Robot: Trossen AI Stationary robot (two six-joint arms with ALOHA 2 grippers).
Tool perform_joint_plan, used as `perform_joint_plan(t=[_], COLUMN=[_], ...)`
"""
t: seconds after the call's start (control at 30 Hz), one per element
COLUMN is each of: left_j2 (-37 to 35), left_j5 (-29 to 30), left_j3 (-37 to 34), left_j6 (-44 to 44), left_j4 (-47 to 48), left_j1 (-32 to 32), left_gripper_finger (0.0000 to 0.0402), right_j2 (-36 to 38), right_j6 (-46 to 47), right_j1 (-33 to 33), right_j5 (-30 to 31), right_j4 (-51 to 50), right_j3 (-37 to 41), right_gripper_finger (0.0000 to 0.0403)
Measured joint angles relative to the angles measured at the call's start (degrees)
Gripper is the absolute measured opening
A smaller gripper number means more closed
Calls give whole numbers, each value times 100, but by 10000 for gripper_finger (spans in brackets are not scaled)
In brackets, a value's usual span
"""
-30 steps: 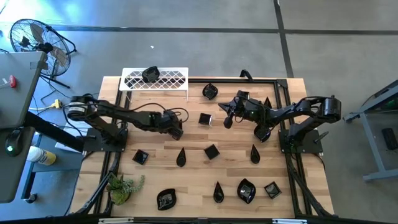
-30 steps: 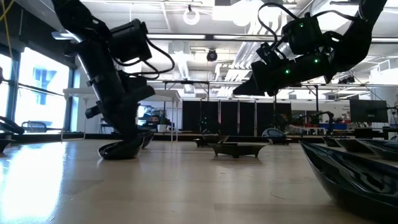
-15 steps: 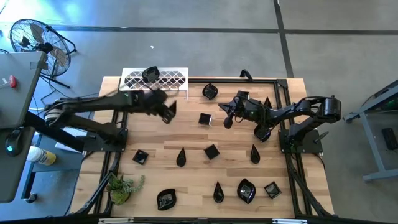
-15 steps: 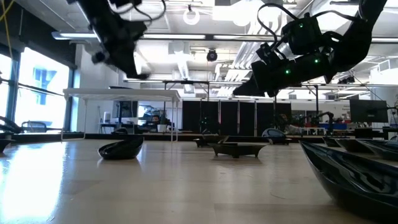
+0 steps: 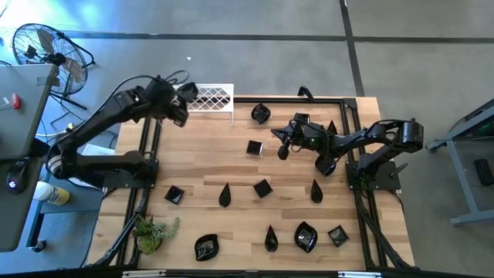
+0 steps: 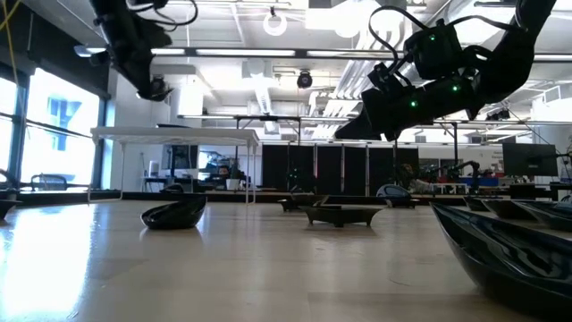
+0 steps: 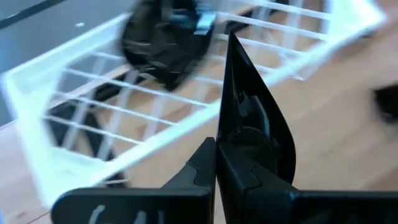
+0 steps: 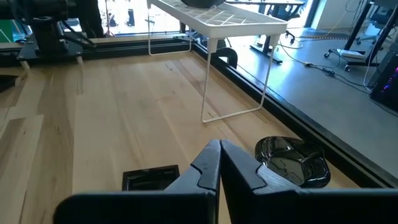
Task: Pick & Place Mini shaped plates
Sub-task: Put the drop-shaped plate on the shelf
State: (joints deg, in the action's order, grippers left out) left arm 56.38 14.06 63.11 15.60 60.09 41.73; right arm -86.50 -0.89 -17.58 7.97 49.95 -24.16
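Note:
My left gripper (image 7: 216, 167) is raised at the table's far left, beside the white wire rack (image 5: 212, 98), and is shut on a small black teardrop plate (image 7: 252, 106). One black dish (image 7: 165, 43) lies on the rack's lattice top. My right gripper (image 5: 281, 148) hovers shut and holds nothing, above a square plate (image 8: 149, 178) and a leaf-shaped plate (image 8: 292, 163). Several more black plates (image 5: 225, 194) lie flat on the wooden table. My left gripper pinches the teardrop plate's wide end (image 7: 239, 146) between its two fingers. The fingers slant down toward the rack and lie along the plate. The plate stands on edge, lifted clear, with its pointed tip (image 7: 231, 37) reaching out past the fingertips.
A small green plant (image 5: 154, 230) sits at the near left corner. A black frame rail (image 5: 309, 99) runs round the table. Bare wood lies between the rack and the middle row of plates. A fan (image 5: 42, 48) stands on the floor beyond the far left.
My left gripper has risen from the middle of the table and swung toward the far left edge, up to the rack, with the teardrop plate in its fingers. The plate is now lifted clear. The other plates lie where they were.

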Motion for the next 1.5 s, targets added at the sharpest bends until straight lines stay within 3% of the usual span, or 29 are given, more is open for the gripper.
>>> perform_joint_plan(t=[0.2, 0.3, 0.67, 0.97, 1.5], left_j2=[4, -39, 532, 961, 1065], left_j5=[-68, -224, 525, 710, -13], left_j3=[0, 0, -7, -4, -9], left_j6=[-487, -543, -179, -44, -23], left_j4=[-62, -65, -262, -642, -1010], left_j1=[1077, 1236, 1255, 1264, 1266], left_gripper_finger=[0, 0, 0, 0, 0], right_j2=[0, 0, 0, 0, 0], right_j6=[2, 1, 68, 68, 57], right_j1=[0, 0, 0, 0, 0], right_j5=[0, 0, -2, -3, -2], right_j4=[0, 7, 7, 7, 7], right_j3=[0, 0, 0, 0, 0], right_gripper_finger=[3, 6, 6, 2, 6])
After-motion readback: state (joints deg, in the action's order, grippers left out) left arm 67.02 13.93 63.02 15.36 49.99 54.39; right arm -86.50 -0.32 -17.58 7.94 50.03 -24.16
